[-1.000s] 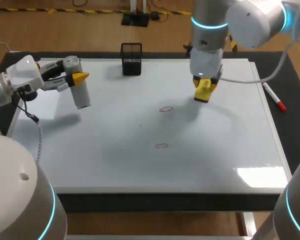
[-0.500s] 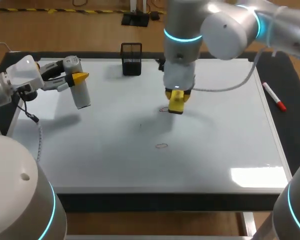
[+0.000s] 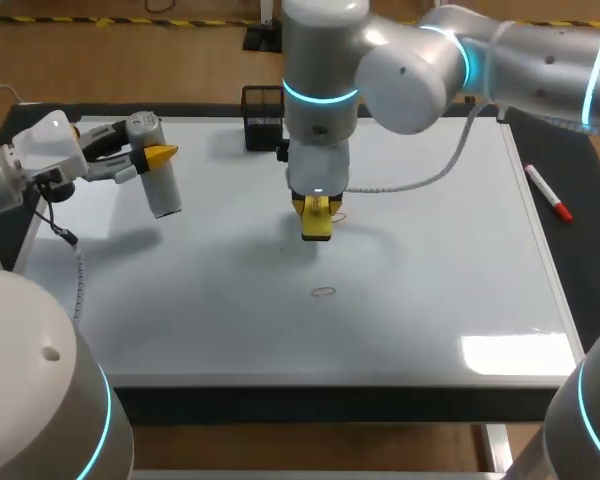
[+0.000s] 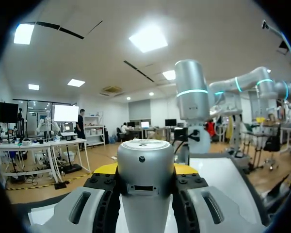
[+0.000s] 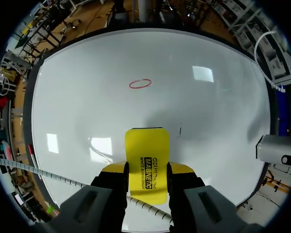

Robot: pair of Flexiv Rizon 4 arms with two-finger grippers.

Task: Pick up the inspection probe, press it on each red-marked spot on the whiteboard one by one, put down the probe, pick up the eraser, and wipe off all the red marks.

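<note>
The board (image 3: 180, 320) lies flat and takes up most of the table, white and glossy, with dark matting around it.

The right arm (image 3: 420, 60) comes in from the far right corner and reaches past the middle of the board. The left arm (image 3: 40, 160) sits over the board's left edge near the far left corner.

A black mesh holder (image 3: 263, 108) stands upright at the far edge, left of the middle, partly behind the right arm. Its inside is too dark to tell what it holds.

The probe (image 3: 163, 190), a pale cylinder with a silver cap, hangs tilted above the far left corner. It is clamped between the two fingers of the left gripper (image 3: 158, 157). In the left wrist view the probe (image 4: 145, 165) fills the gap between the yellow tips, one at each side.

The right gripper (image 3: 317, 207) points down at the middle of the board, a little toward the far edge. Its fingers are closed on the yellow eraser (image 3: 317, 224) from two sides. The eraser is held above the surface and does not touch it. In the right wrist view the eraser (image 5: 146, 162) juts out ahead of the fingers.

A red marker (image 3: 548, 193) lies on the matting just beside the right edge.

One red oval mark (image 3: 324, 292) sits between the middle and the near edge, well apart from the eraser. The right wrist view shows the mark (image 5: 140, 84) ahead of it.
</note>
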